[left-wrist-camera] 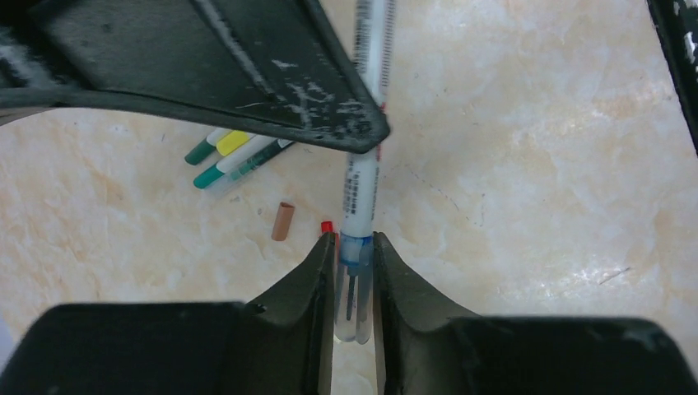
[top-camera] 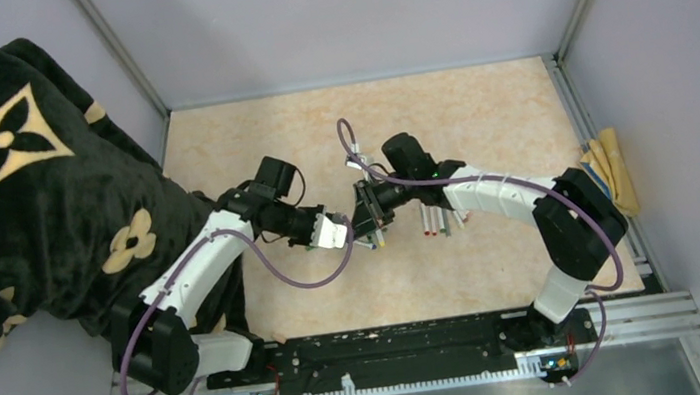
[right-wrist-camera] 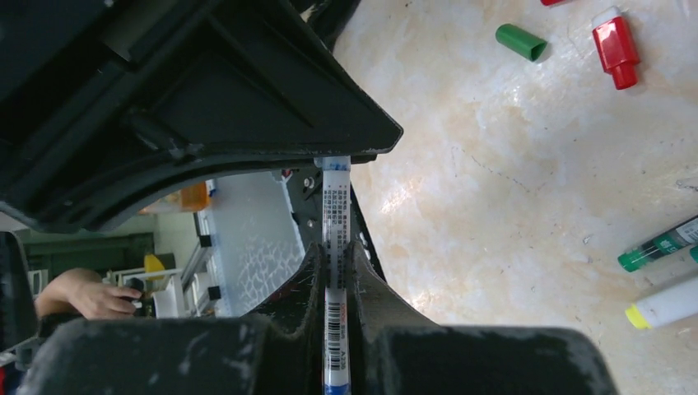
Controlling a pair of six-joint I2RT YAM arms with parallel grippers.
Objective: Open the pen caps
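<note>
On the far left a dark flowered blanket hung over the side of the table, close to the left arm. I think the arm had little room to swing out that way.

The left claw was nearly closed. Its two fingers pressed on the clear cap at one end of a pen. The pen was up off the table, in the middle, between the two claws. It was held at both ends so that one claw could keep it steady and the other could pull, I think.

A small brown cap lay on the table just beside the left claw, so that one looked done.

The right claw was shut tight on the white body of the same pen. The two claws were very near each other, almost touching.

To the right, loose pens lay just beside the right claw. A green cap and a red cap lay apart from them.

Behind the claws the table was bare and wide. At the far right a yellow cloth sat by the metal rail, well away from the work. My guess was that the cap would come off best by pulling left, back along the left arm.
</note>
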